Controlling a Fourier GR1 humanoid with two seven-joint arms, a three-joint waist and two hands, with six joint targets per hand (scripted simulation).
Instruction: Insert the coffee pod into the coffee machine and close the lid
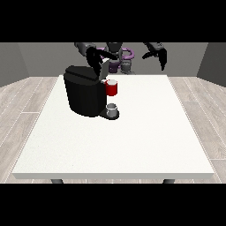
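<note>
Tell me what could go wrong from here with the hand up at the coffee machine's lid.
1. The hand at the view's left is at the raised lid of the coffee machine; pressing down off-centre might shift the machine on the table.
2. The small grey cup sits on the machine's base; a jolt could tip it.
3. I cannot see whether the pod is seated, so the lid may jam.

Large white rectangular table (132, 145) with a flat matte top, standing on a pale wood-plank floor (26, 101); two dark legs show under its near edge. One bulky black coffee machine (84, 95) rests on the top, left of centre toward the far edge. A small grey cup (112, 109) sits on the machine's low front base, not on the tabletop itself
</note>
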